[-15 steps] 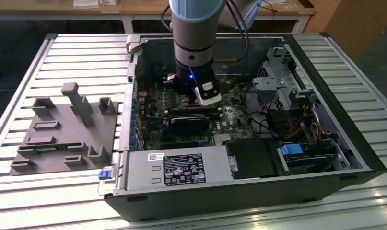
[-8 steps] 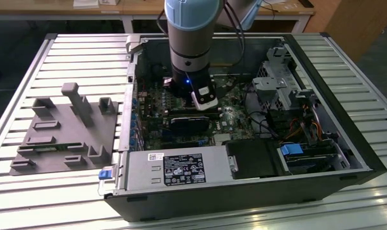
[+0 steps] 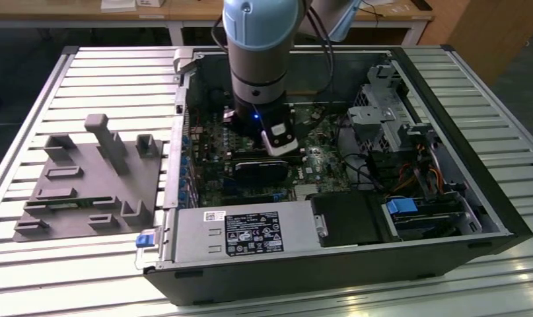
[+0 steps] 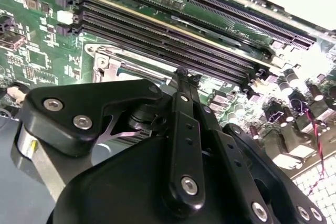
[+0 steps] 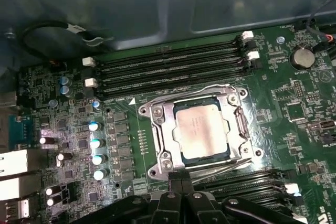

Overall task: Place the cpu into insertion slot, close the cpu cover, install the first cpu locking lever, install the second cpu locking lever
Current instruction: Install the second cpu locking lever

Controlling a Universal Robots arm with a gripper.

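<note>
Fingertips of my tool come together at the near edge of the insertion slot in the first wrist view, shut tip to tip with nothing I can make out between them. Directly beyond the tips lies the cpu, flat in the socket with its silvery top showing through the window of the cpu cover, which lies down around it. A thin locking lever runs along the socket's near side, just beside the tips, its long axis crosswise to my line of approach. Past the socket are the long black memory slots. In the exterior view the arm hangs upright inside the open computer case on the slatted bench.
</note>
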